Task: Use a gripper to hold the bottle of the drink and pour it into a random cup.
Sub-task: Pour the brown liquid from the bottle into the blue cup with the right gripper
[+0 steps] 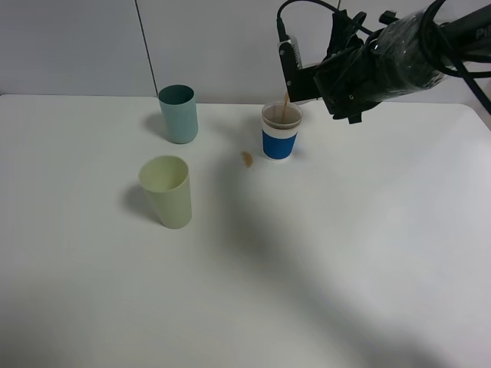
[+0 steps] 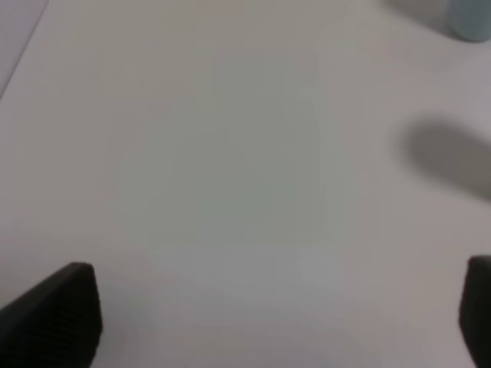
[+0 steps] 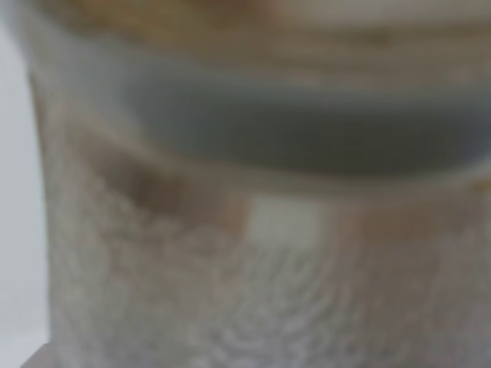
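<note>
White table (image 1: 345, 253): we are seeing right gripper (image 1: 301, 77) clasping bottle (image 3: 245, 230), drink (image 1: 287, 100) streaming into cup (image 1: 279, 138); left gripper (image 2: 265, 314) fingers spread wide.

I've got a plain white table (image 1: 368, 253) filling most of the exterior high view, matte finish. Behind it there's a pale grey-white wall (image 1: 69, 46) w/ one thin dark seam (image 1: 146, 46), slightly slanted, running down to the table's back edge. Light is soft & even, no hard glare. A broad faint shadow (image 1: 322, 307) lies diagonally across the tabletop toward the near right. Left wrist cam shows the same table, blurry.
</note>
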